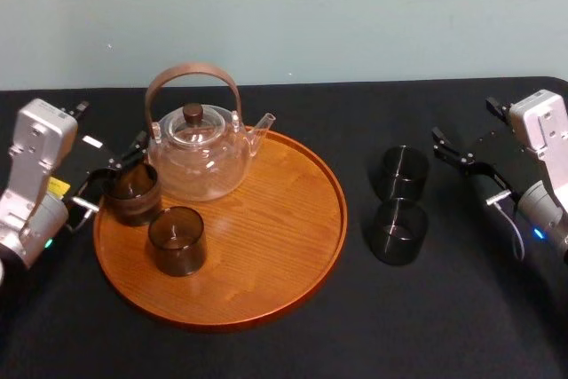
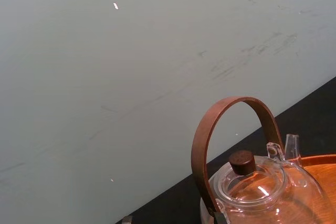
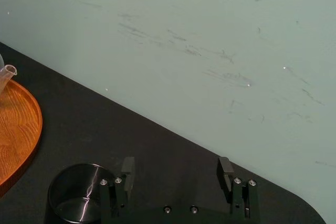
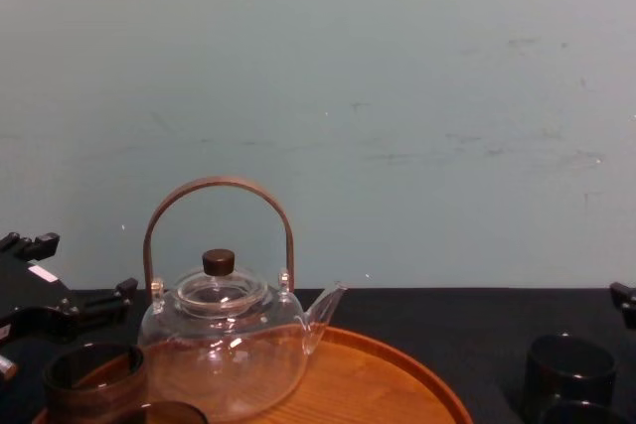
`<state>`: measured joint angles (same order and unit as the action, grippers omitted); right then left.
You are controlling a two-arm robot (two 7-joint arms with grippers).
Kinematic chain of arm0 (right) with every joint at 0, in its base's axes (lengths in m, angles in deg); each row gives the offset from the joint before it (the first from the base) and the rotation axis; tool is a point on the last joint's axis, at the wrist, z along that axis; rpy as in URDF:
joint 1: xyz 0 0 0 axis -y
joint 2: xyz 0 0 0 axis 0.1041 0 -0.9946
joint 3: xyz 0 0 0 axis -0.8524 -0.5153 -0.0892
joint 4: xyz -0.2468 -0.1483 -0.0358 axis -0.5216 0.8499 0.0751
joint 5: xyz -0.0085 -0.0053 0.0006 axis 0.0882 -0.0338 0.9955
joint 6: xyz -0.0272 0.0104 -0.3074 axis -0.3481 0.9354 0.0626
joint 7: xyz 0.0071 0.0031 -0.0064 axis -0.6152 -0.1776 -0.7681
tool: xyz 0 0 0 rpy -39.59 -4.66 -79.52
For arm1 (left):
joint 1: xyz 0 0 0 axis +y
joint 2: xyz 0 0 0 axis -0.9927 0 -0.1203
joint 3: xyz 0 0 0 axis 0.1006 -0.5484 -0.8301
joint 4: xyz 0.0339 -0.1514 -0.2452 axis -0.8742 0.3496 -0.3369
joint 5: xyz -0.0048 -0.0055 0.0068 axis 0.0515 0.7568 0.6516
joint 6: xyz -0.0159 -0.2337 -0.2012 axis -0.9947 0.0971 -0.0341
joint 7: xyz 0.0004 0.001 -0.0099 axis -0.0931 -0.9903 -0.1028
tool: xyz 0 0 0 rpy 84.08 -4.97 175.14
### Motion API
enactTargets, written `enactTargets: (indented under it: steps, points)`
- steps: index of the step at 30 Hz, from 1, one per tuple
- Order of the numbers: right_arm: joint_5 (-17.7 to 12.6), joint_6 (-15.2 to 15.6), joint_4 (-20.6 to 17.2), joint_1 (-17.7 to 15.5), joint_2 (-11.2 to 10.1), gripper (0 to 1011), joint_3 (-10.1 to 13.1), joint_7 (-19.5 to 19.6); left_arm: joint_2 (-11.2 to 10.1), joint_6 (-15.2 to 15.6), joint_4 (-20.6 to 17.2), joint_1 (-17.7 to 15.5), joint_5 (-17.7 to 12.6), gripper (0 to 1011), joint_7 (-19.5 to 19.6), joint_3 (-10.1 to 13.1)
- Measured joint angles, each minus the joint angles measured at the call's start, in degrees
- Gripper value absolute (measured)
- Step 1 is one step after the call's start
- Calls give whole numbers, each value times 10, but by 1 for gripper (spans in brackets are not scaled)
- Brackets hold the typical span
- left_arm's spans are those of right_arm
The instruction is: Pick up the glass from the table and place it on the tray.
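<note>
Jaws of left gripper point(image 1: 105, 185) wide, empty, beside glass point(image 1: 133, 193) at tray point(image 1: 266, 290) left edge; right gripper point(image 3: 176, 165) jaws wide, empty.

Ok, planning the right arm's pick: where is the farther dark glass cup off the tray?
Head view, right side: the farther dark glass cup stands on the black table between the round orange-brown wooden tray and the open right gripper.
</note>
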<state>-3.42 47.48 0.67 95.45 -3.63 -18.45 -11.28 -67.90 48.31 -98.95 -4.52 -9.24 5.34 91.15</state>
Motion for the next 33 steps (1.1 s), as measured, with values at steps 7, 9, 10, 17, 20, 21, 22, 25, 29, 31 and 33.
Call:
enactTargets:
  steps: [7,9,10,17,20,21,22,25,29,31,33]
  points:
    - [0,0,0,0,0,1002,0,0,0,0,0,0,0,1002,0,0]
    - [0,0,0,0,0,1002,0,0,0,0,0,0,0,1001,0,0]
    - [0,0,0,0,0,1002,0,0,0,0,0,0,0,1001,0,0]
    - [0,0,0,0,0,1002,0,0,0,0,0,0,0,1001,0,0]
    - [0,0,0,0,0,1002,0,0,0,0,0,0,0,1001,0,0]
    - [0,0,0,0,0,1002,0,0,0,0,0,0,0,1001,0,0]
    - [0,0,0,0,0,1002,0,0,0,0,0,0,0,1001,0,0]
    - [0,0,0,0,0,1002,0,0,0,0,0,0,0,1001,0,0]
    - [0,0,0,0,0,1002,0,0,0,0,0,0,0,1001,0,0]
    - [0,0,0,0,0,1002,0,0,0,0,0,0,0,1001,0,0]
    - [0,0,0,0,0,1002,0,0,0,0,0,0,0,1001,0,0]
